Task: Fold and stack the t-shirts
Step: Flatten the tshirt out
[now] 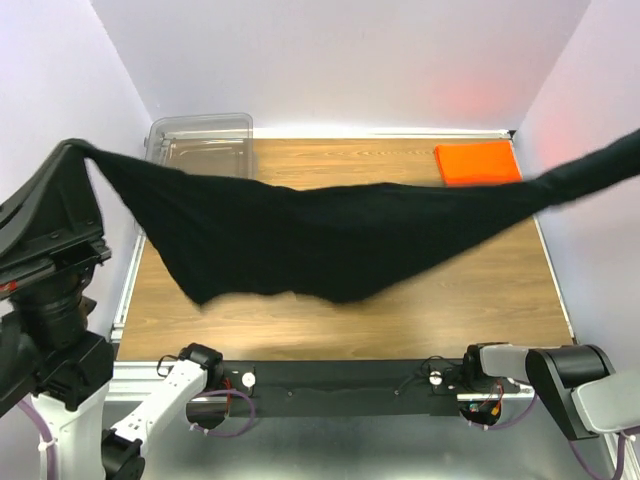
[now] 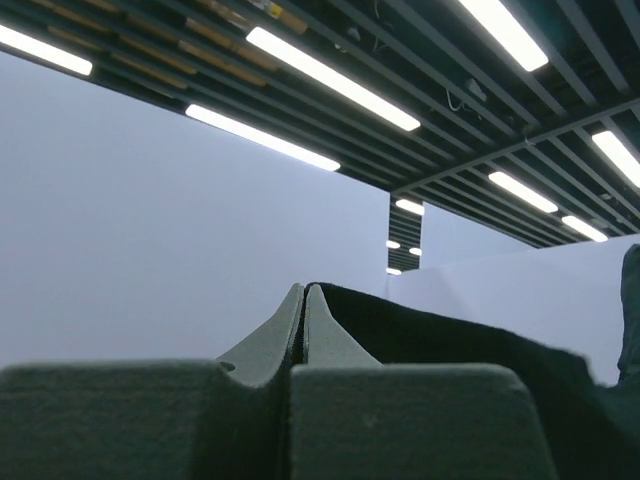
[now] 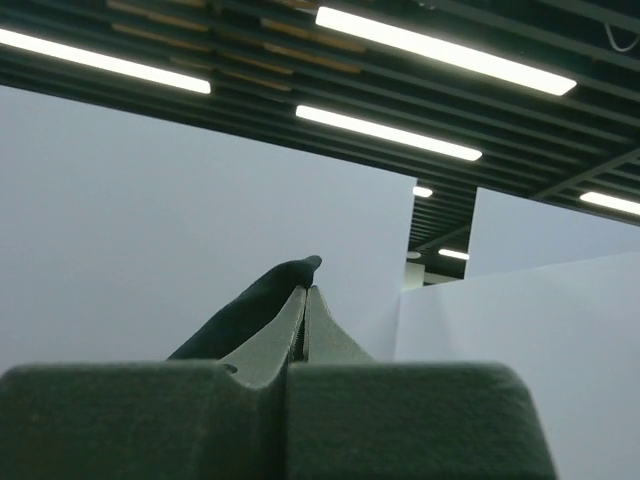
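While left gripper [image 2: 303, 292] and right gripper [image 3: 305, 292] are pinching fully closed on its opposite ends, large black cloth t-shirt [image 1: 330, 235] is hanging stretched aloft, 9-to-3 o'clock | step, likely: spreading for fold | next: lowering it flat, evenly | bright orange folded t-shirt [image 1: 478, 162] lying at 1 o'clock

Two t-shirts are in view: one black t-shirt [image 1: 320, 235] and one orange t-shirt [image 1: 477, 162]. There is one clear plastic bin [image 1: 200, 140] and one wooden counter [image 1: 400, 320]. Two robot arms show, one left arm [image 1: 45, 300] and one right arm [image 1: 565, 372], plus one dark rail [image 1: 340, 385] along the near edge. Three pale walls [image 1: 340, 60] stand around the counter: one left, one behind, one right.
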